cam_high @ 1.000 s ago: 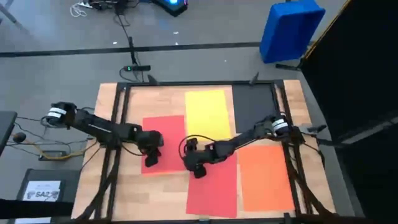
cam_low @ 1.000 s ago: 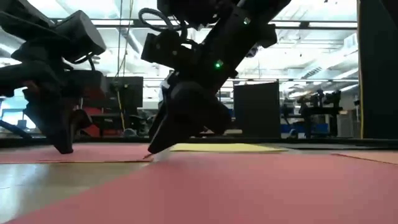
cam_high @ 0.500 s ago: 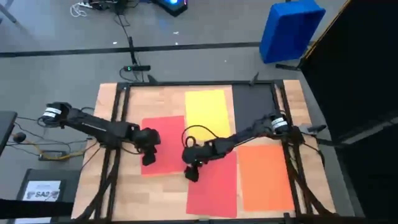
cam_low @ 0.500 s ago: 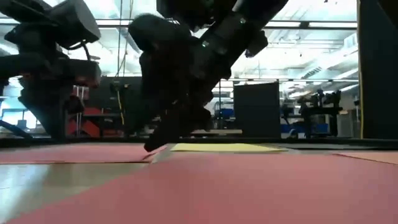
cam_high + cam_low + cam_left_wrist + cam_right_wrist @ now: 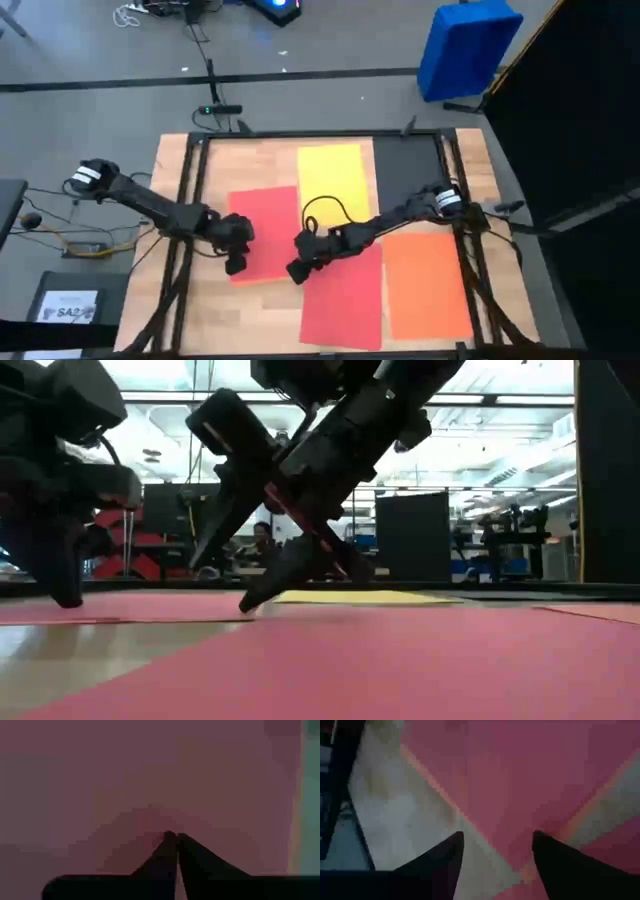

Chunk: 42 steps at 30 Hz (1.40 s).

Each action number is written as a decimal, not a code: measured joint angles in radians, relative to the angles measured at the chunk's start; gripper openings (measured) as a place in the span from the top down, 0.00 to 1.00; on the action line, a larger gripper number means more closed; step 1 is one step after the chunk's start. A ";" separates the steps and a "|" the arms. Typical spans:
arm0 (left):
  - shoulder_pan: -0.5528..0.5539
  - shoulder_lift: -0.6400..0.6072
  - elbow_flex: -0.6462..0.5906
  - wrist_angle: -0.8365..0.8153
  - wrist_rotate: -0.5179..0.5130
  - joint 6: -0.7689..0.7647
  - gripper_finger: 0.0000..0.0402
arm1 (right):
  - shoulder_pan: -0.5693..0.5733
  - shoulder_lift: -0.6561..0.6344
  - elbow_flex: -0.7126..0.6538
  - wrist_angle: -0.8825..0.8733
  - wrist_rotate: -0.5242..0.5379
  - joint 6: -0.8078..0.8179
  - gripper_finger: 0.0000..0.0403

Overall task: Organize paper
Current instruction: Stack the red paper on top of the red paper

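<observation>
Five sheets of paper lie flat on the wooden table: a red sheet left of centre, a yellow one and a dark grey one at the far side, and a second red sheet and an orange one at the near side. My left gripper is shut over the first red sheet's near left part. My right gripper is open, and that sheet's near right corner shows between its fingers. My left gripper points its shut fingertips slanting down at the first red sheet; I cannot tell whether they touch it. My right gripper has its lower fingertip down at the table surface beside the sheet's corner; whether it touches paper or wood I cannot tell.
Black frame rails run along the table's left and right sides. A blue bin stands on the floor beyond the far right corner, and a dark box with a white label lies left of the table.
My right gripper has rolled about its own pointing line while staying in place over the gap between the two red sheets. My left gripper has slid a little toward the table's left and near edges over the first red sheet. The sheets have stayed where they were.
</observation>
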 joint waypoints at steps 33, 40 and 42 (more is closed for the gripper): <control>0.000 0.000 -0.044 0.031 -0.004 -0.015 1.00 | -0.016 0.001 0.000 -0.103 -0.112 0.050 0.54; 0.000 0.000 -0.044 0.033 -0.004 -0.013 1.00 | -0.020 0.001 0.000 -0.043 -0.090 0.051 0.54; 0.000 0.001 -0.044 0.035 -0.004 -0.013 1.00 | -0.021 0.001 0.000 -0.029 -0.084 0.051 0.54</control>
